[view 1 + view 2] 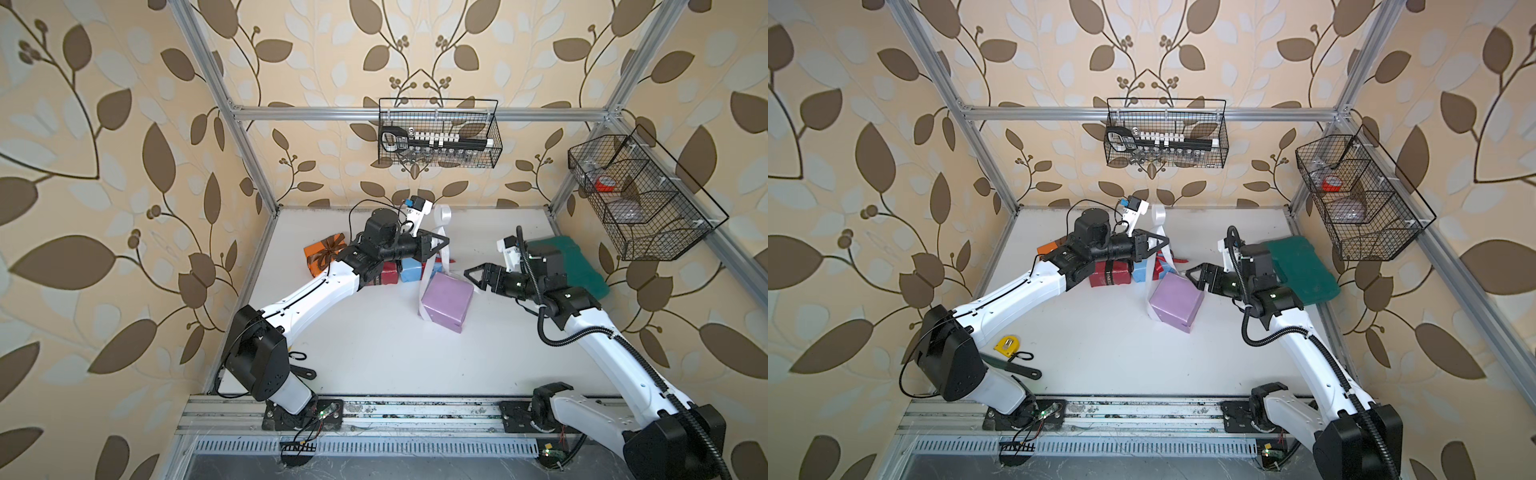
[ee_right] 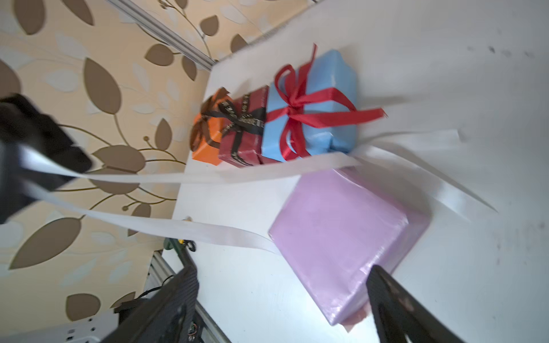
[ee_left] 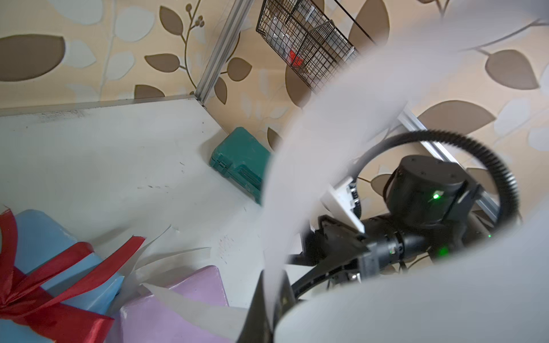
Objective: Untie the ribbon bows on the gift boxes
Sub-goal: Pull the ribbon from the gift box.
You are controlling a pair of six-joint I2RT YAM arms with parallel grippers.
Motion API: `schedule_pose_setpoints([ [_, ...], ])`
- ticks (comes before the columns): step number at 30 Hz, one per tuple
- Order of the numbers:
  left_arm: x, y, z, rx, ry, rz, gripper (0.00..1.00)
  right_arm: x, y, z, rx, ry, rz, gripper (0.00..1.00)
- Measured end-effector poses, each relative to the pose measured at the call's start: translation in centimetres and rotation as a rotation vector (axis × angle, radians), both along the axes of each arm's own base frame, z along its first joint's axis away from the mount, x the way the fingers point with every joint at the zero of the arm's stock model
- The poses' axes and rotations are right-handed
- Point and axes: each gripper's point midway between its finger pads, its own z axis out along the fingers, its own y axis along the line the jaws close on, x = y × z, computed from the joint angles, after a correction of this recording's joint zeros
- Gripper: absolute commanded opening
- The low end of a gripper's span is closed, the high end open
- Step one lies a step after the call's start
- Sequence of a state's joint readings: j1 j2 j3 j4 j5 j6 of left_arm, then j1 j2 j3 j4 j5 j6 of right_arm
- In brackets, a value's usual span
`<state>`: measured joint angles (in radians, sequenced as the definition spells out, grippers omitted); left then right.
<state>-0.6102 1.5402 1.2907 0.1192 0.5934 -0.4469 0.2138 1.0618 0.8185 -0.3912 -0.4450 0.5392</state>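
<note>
- Two arm bases point(image 1: 291, 409) sit on one rail point(image 1: 415, 409) at the near edge of the white table point(image 1: 374, 345).
- One yellow tape measure point(image 1: 1007, 345) lies at the near left, beside the left arm.
- Four gift boxes are on the table. Three stand in a row at the far left and one stands apart.
- One orange box point(image 1: 322, 259) starts the row, with one brown ribbon point(image 1: 328, 249) tied in a bow on top.
- One dark red box point(image 1: 1113, 276) comes next, touching it. It carries one black ribbon point(image 2: 240, 118) with pale lettering, also tied in a bow.
- One light blue box point(image 1: 411, 270) ends the row, with one red ribbon point(image 2: 300, 110) in a bow. That makes three bows tied in all.
- One left gripper point(image 1: 448, 242) is raised above the blue box, its fingers pinched together on the white ribbon point(image 1: 440, 216).
- This one white ribbon is loose, with no bow. Two strands rise from the lilac box to the pinched fingers and one loop curls above them.
- One lilac box point(image 1: 446, 301) stands nearer than the row, just beside the blue box, with its top face bare.
- One right gripper point(image 1: 471, 277) hovers just beside the lilac box's right side. Its two fingers are spread wide and hold nothing.
- One green case point(image 1: 582, 266) lies at the far right of the table.
- Two wire baskets hang on the frame, one at the back point(image 1: 496, 133) and one on the right side point(image 1: 673, 249).
</note>
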Motion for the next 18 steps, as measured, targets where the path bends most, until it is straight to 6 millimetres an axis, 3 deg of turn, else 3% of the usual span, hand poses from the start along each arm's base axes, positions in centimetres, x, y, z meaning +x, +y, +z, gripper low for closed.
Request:
schedule_pose_setpoints([
  [3, 0.0, 0.1, -0.4, 0.012, 0.016, 0.003, 0.0, -0.9, -0.6, -3.1, -0.044, 0.073, -0.036, 0.89],
  [10, -0.1, 0.4, -1.6, 0.04, 0.049, 0.018, 0.0, -1.2, -0.1, -7.3, -0.081, 0.153, -0.07, 0.86],
  [18, -1.0, 1.1, -2.6, 0.062, 0.091, 0.025, 0.0, -1.4, 2.8, -9.8, -0.148, 0.179, -0.023, 0.86],
])
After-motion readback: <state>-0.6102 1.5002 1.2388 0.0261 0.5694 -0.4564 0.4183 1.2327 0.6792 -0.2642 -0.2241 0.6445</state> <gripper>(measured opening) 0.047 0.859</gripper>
